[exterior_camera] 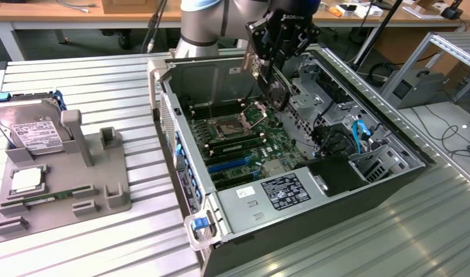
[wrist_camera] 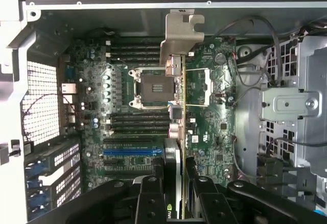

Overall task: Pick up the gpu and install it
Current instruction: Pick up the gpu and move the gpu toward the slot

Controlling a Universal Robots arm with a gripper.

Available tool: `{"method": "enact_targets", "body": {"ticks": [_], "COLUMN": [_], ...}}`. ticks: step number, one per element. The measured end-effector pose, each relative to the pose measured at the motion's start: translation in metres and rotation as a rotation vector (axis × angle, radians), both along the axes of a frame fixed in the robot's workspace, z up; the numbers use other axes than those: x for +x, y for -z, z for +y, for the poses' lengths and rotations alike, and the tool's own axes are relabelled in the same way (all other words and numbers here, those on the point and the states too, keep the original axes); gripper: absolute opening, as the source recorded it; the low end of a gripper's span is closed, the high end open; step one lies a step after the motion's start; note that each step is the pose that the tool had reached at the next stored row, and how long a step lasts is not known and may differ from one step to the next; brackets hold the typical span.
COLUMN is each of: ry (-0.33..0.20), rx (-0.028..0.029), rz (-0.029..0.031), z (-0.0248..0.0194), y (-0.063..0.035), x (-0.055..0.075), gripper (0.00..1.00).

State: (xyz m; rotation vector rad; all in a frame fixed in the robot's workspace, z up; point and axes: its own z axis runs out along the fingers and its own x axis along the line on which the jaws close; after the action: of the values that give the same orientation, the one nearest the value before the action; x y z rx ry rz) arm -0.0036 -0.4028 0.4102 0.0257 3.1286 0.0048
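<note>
My gripper (exterior_camera: pixel 267 60) is shut on the gpu (exterior_camera: pixel 275 91) and holds it on edge above the open computer case (exterior_camera: pixel 396 151). The card is dark, with a round fan on one face and a silvery end bracket. It hangs over the motherboard (exterior_camera: pixel 254 144), near the CPU socket and apart from the board. In the wrist view the gpu (wrist_camera: pixel 178 93) appears edge-on, its metal bracket (wrist_camera: pixel 181 35) at the far end, and my gripper (wrist_camera: pixel 179 201) clamps it between two black fingers (wrist_camera: pixel 150 198). A blue expansion slot (wrist_camera: pixel 127 151) lies on the board beside the card's line.
A grey fixture tray (exterior_camera: pixel 104 199) sits at the exterior view's left, carrying a silver hard drive (exterior_camera: pixel 31 124) and a small square chip (exterior_camera: pixel 25 180). Drive cages and cables (exterior_camera: pixel 358 135) crowd the case's right side. Everything rests on a ribbed metal table (exterior_camera: pixel 104 75).
</note>
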Motion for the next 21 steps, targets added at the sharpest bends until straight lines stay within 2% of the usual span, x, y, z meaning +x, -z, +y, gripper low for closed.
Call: {"method": "enact_targets", "body": {"ticks": [7,12,21], "ry": [0.000,0.000,-0.001], "rx": [-0.0012,-0.0013,-0.0029], "rz": [0.0012,0.0026,0.0041], "z": [-0.0004,-0.0032,-0.0034], "y": [0.0069,0.0132,0.0208], "x": [0.007,0.011,0.025], "gripper": [0.27,0.27,0.27]}}
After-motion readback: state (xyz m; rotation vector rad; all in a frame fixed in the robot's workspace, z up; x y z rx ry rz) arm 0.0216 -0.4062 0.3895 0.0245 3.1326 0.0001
